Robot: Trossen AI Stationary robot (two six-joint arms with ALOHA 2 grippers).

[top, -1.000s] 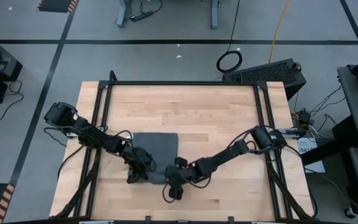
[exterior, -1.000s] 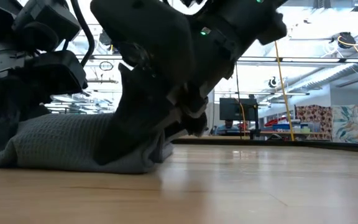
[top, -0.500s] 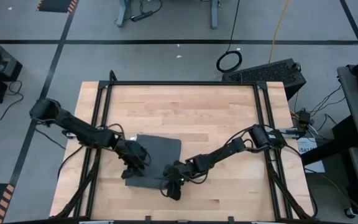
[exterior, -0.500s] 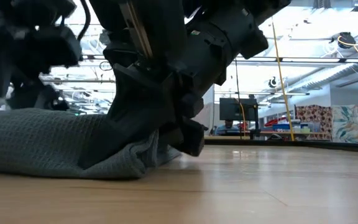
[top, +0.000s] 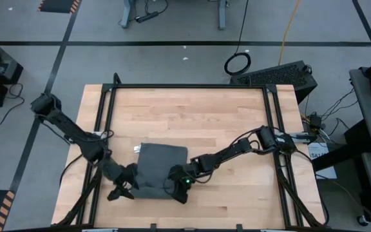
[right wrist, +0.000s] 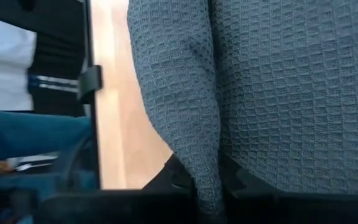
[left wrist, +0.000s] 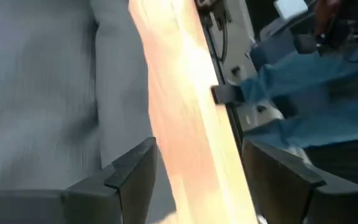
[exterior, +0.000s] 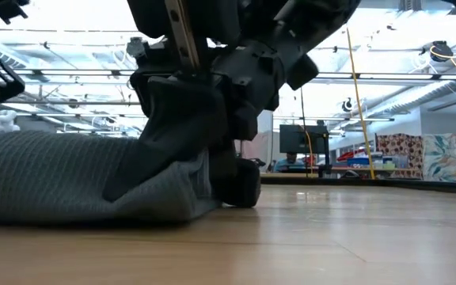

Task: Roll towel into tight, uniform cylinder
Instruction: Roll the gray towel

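The dark grey towel (top: 163, 169) lies folded on the wooden table, with its white tag (top: 136, 148) at the far left corner. My right gripper (top: 176, 187) is shut on the towel by its near right corner. In the low view it (exterior: 232, 170) stands over the towel's right end (exterior: 172, 198). My left gripper (top: 122, 189) hovers open just off the towel's near left corner. In its wrist view only bare wood shows between its fingers (left wrist: 132, 171), with the towel (left wrist: 36, 93) off to one side. My right gripper pinches a raised ridge of the towel (right wrist: 205, 158) between its two fingers (right wrist: 241, 180), close to the near right corner. It comes slanting down from the table's right. The ridge is drawn up into the fingers while the rest of the towel (exterior: 54, 182) lies on the table.
Black frame rails (top: 105, 122) run along the table's left and right sides. Bare wood (top: 192, 113) lies open beyond the towel toward the far edge and to the right (top: 243, 193). A person in blue clothing (left wrist: 303, 99) is beyond the table's edge.
My left gripper has opened, let go of the towel and drawn back up and toward the table's near left corner. The towel's left end has settled flat on the table. My right gripper has rolled at the wrist and stayed at the towel's near right corner.
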